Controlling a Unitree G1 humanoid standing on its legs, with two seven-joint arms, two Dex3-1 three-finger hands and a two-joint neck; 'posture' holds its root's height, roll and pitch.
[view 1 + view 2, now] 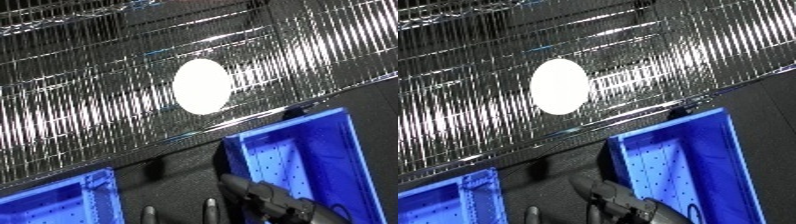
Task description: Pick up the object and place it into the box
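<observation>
A white oval object (202, 86) lies on a shiny wire mesh surface (89, 105) in the upper half of the view. Below the mesh's edge stand two blue bins, one at the right (298, 160) and one at the lower left (53, 202). My right hand (266, 199) is low in the view, over the left wall of the right bin and well short of the white object. Two straight black fingertips (210, 207) of my left hand (149, 214) rise from the bottom edge between the bins. Neither hand holds anything.
A dark strip of surface (169, 170) runs between the two bins and the mesh edge. The right bin's perforated floor is bare where it shows. The mesh reflects bright light across its width.
</observation>
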